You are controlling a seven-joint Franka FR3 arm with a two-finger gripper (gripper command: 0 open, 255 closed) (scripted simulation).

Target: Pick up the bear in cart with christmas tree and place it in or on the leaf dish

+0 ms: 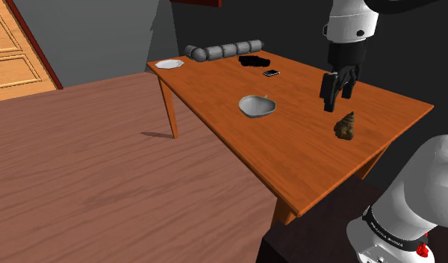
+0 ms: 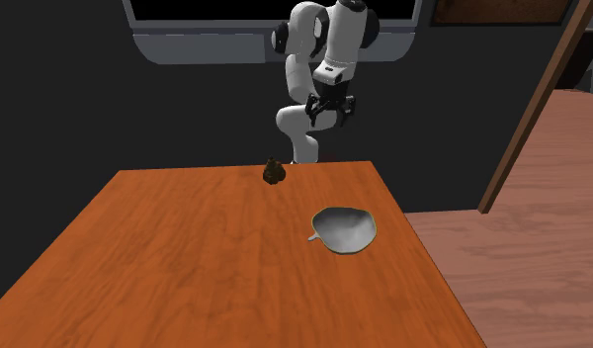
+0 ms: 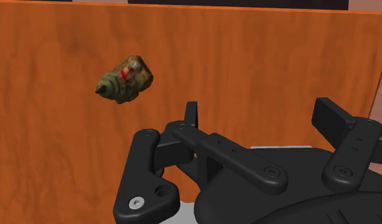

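While upright, bear [image 1: 345, 126] (tip skyward)

Dim, even light; the table [image 1: 290, 153] casts a soft shadow on the floor [image 1: 103, 187]

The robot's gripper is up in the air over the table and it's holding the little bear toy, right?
Not quite. The gripper is up in the air over the table, but it holds nothing. The shoulder view shows the little bear toy sitting on the table below the gripper, apart from it, and the gripper is open.
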